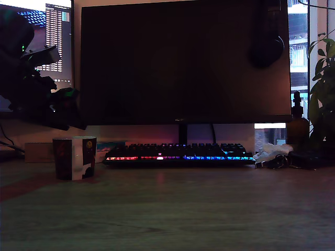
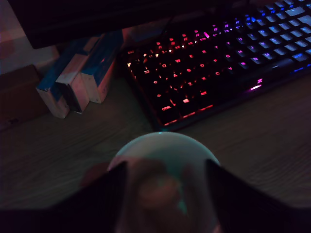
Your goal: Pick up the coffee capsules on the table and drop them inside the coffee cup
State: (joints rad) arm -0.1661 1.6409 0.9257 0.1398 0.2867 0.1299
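Gripper [image 2: 163, 194] fingers [image 2: 97, 199] show in the wrist view as two dark, blunt wedges spread wide, one on each side of the coffee cup's [image 2: 163, 145] round pale rim. Between them, down inside the cup, lies a blurred, rounded, reddish-brown shape [image 2: 158, 189] that may be a coffee capsule; it is too soft and dim to be sure, and whether the fingers touch it cannot be told.

From the exterior view the gripper [image 1: 68, 112] is a black mass with a small green glint, hanging just above the cup [image 1: 74, 158] at the exterior view's left. The arm [image 1: 31, 78] reaches in from that left edge and slopes downward toward the cup. Here the cup reads as a short cylinder with a dark body, a white patch and a colourful print on its side; its inside is hidden in this view.

Only the wrist view shows the smooth glazed interior; it also shows a few slim blue-and-white boxes [image 2: 77, 80] standing beside the keyboard [image 2: 218, 63], whose keys glow red to blue. Only the exterior view shows most of the large dark monitor [image 1: 183, 63], a brown bottle [image 1: 297, 125] and a leafy plant [image 1: 323, 78] at its right. The table [image 1: 199, 209] is matte wood with a faint grain.
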